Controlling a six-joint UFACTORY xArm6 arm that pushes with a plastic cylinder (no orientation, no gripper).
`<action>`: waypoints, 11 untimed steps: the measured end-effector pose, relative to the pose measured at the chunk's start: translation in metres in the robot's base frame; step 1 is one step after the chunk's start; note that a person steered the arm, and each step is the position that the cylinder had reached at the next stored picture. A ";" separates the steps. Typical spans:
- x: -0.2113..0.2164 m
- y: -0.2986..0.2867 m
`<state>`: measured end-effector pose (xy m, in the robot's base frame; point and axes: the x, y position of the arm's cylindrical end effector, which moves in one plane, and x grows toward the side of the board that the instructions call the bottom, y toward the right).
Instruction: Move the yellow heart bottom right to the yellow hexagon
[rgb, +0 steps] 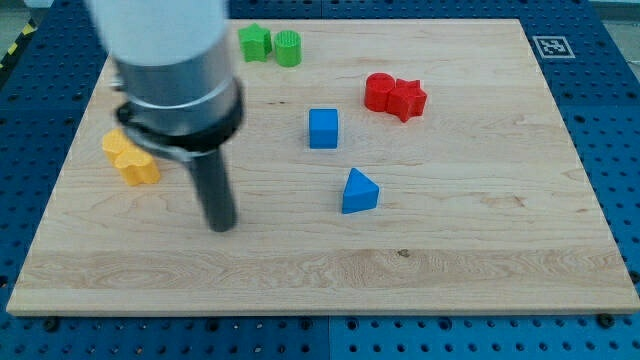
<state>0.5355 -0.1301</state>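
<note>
My tip rests upright on the board.

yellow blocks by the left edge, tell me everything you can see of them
Two small yellow blocks, matte like painted wood, lie flat near the board's left edge. They touch, one toward the view's top left, the other toward its bottom right. Their shapes are hard to make out; the arm's grey body hides part of the upper one. My tip stands apart from them, toward the view's bottom right.

Two green blocks sat touching near the wooden board's top edge, two red blocks touched right of centre, and a blue cube stood above a blue triangle.
</note>
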 end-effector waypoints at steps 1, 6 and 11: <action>-0.009 -0.076; -0.077 -0.075; -0.093 -0.045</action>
<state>0.4428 -0.1751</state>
